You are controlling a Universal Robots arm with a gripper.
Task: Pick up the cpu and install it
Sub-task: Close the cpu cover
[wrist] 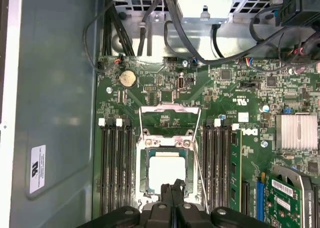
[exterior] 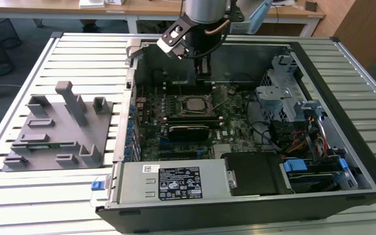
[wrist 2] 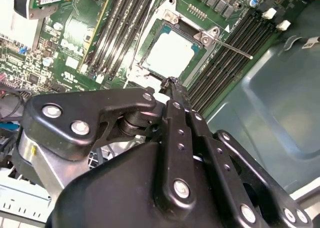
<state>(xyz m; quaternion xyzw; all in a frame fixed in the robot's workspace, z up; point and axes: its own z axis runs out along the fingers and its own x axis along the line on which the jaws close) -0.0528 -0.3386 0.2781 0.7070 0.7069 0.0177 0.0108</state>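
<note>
The cpu lies flat in its socket on the green motherboard, silver top up, inside the open computer case. The socket's metal frame is flipped open and its thin lever sticks out to one side. My gripper hangs above the board at the cpu's edge. Its black fingers are pressed together with nothing between them. In the first wrist view the fingertips cover a small part of the cpu's near edge.
Black memory slots flank the socket on both sides. A power supply and a drive cage crowd the case. A grey parts holder with a green memory stick sits on the slatted table at the exterior view's left.
</note>
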